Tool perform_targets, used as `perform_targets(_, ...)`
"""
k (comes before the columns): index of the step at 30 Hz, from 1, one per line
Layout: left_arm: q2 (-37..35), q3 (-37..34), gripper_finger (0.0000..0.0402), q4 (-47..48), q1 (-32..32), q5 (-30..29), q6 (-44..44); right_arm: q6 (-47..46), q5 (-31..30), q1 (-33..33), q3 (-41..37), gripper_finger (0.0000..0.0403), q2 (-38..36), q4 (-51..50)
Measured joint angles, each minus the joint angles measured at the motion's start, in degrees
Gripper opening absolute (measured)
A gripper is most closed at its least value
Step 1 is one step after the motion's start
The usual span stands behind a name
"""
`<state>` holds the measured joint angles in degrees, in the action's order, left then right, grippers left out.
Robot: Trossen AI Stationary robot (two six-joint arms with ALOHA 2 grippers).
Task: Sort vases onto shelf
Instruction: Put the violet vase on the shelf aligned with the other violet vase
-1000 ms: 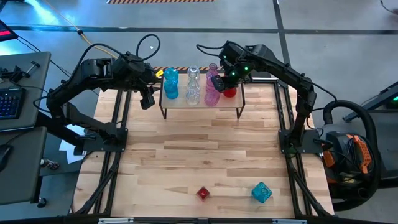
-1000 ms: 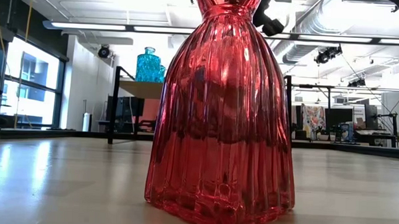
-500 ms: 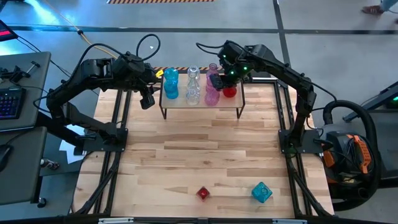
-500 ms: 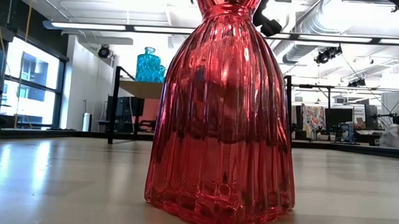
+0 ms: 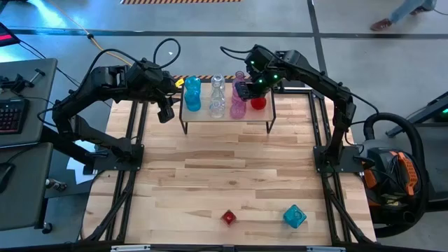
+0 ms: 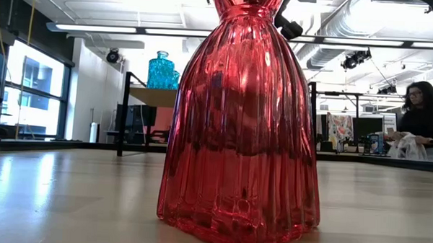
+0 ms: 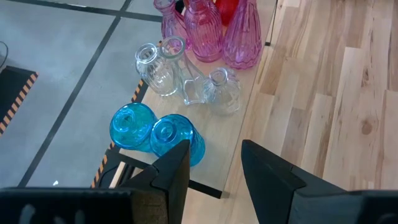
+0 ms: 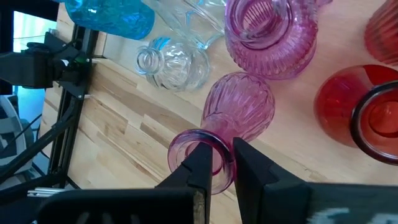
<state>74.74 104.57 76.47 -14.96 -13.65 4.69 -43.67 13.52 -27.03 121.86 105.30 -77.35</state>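
At the near edge of my slatted wooden table point(image 5: 231, 175) stand a small red ribbed glass vase point(image 5: 228, 218) and a teal faceted glass vase point(image 5: 295, 216). Farther back, the low wood-topped shelf point(image 5: 227, 117) carries teal, clear, pink and red vases. My right gripper point(image 8: 222, 163) is over the shelf, fingers narrowed on the rim of a pink ribbed vase point(image 8: 231, 118). My left gripper point(image 7: 214, 163) hangs beside the shelf's end, fingers spread, holding nothing.

Grey concrete floor point(image 5: 63, 17), ceiling strip lights point(image 6: 111, 29)
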Motion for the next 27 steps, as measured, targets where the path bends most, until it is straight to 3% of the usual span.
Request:
perform_targets(5, 0.0, 0.0, 0.0136, 0.0, 0.0, 0.0, 0.0, -0.3, -0.4, 0.0, 0.0, 0.0033, 0.0, 0.1)
perform_targets(13, 0.0, 0.0, 0.0136, 0.0, 0.0, 0.0, 0.0, -0.3, -1.6, 0.0, 0.0, 0.0081, 0.0, -0.2)
perform_targets(27, 0.0, 0.0, 0.0136, 0.0, 0.0, 0.0, 0.0, 0.1, -0.4, 0.0, 0.0, 0.0083, 1.3, 2.0)
